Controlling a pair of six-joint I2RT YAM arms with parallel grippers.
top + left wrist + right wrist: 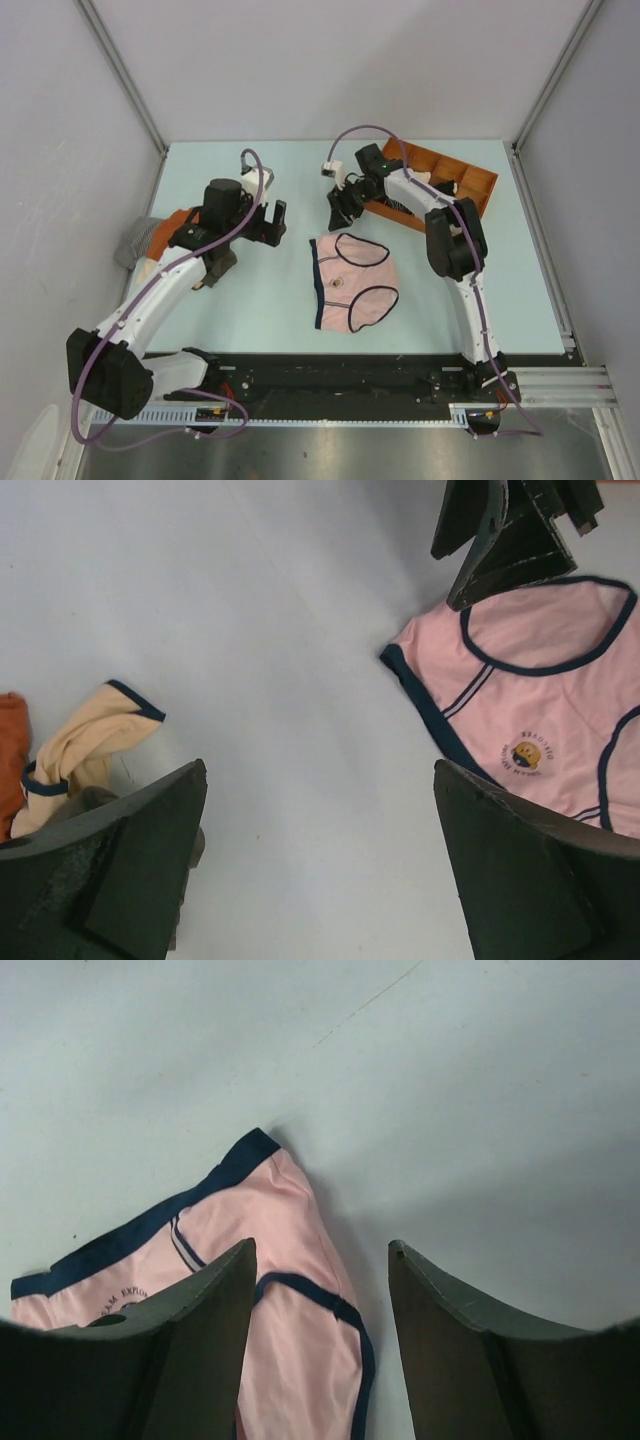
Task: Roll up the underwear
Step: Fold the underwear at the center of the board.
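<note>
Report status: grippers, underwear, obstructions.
Left gripper open, empty. Underwear flat, unrolled. Right gripper open above its corner. Beige cloth off left, apart.

A pale blue-green table (250,320) is enclosed by walls on three sides. The underwear (352,282) is laid flat a little right of the surface's centre, pink with navy edging, and a small printed emblem is turned upward. An orange-brown compartmented tray (478,182) is set askew in the far right corner. At the left edge a heap of garments is bunched: an orange cloth (12,750), a grey cloth (132,243) and a cream cloth (85,745) trimmed in navy, well apart from the underwear.
</note>
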